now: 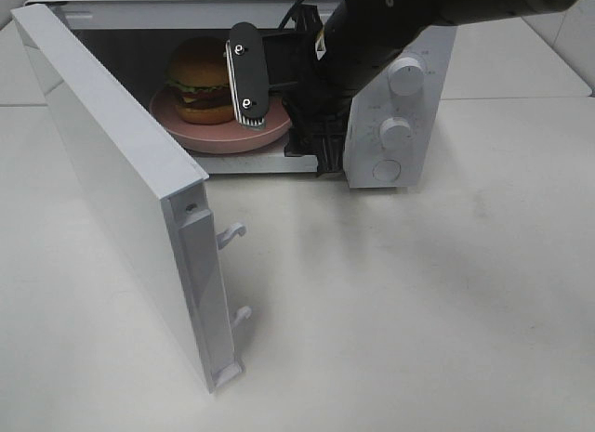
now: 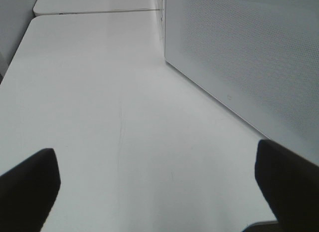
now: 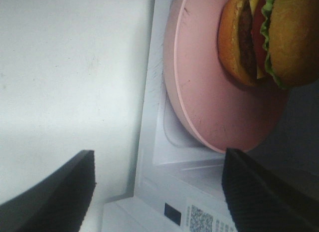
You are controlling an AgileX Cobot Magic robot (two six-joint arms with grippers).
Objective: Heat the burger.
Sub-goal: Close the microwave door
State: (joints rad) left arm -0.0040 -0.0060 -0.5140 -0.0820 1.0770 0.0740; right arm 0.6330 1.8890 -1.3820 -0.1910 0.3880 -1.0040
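You are looking at the burger sitting inside the microwave, on the pink plate that is resting on the oven floor. The burger is standing toward the back of the plate, bun on top, with lettuce, tomato, cheese and patty showing at its edge. The microwave door is swinging wide open toward the left of the high view, its latch hooks pointing out over the tabletop.

Your right gripper is reaching into the mouth of the oven, just in front of the plate. Its fingers are standing spread wide and are gripping nothing. In the high view one finger is overlapping the plate's near rim. Whether it is touching the rim is hard to judge from that angle, and the wrist view is showing the plate ahead of the fingers rather than between them.

Your left gripper is hanging over bare tabletop, also spread wide and holding nothing, next to a white dotted panel that is probably the door's outer face.
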